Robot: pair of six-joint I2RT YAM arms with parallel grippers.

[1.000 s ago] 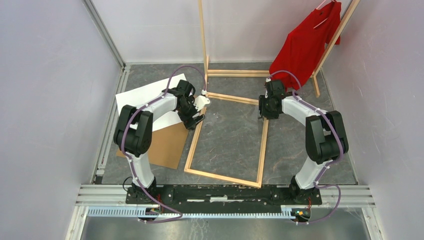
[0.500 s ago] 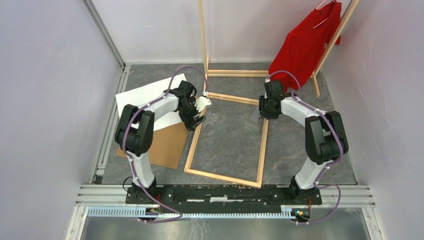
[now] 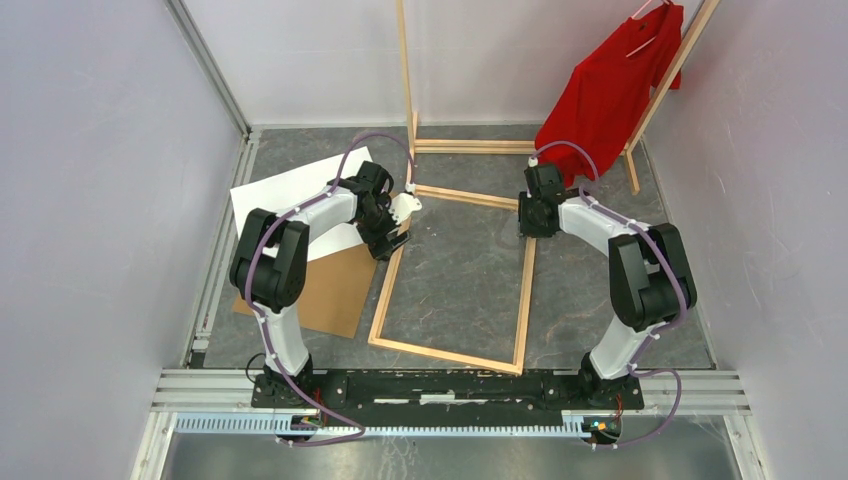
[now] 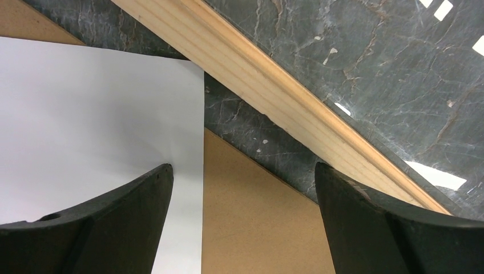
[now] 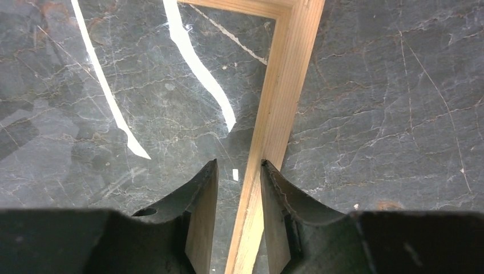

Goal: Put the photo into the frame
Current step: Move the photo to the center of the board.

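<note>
On tabletop, frame runs near-to-far; right gripper narrowly straddles it, left gripper wide.

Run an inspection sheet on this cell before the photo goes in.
Surface: dark marbled table, no spills seen.
Job's things: frame lies flat; photo lies white side up to its left, not in it.
Clutter: brown board partly under the photo.
Hands: left hand open over the photo's edge; right hand straddles the frame's right rail, grip unconfirmed.
Cables: purple cables along both arms, no snag seen.
Surroundings: wooden rack, red shirt at the far side.
</note>
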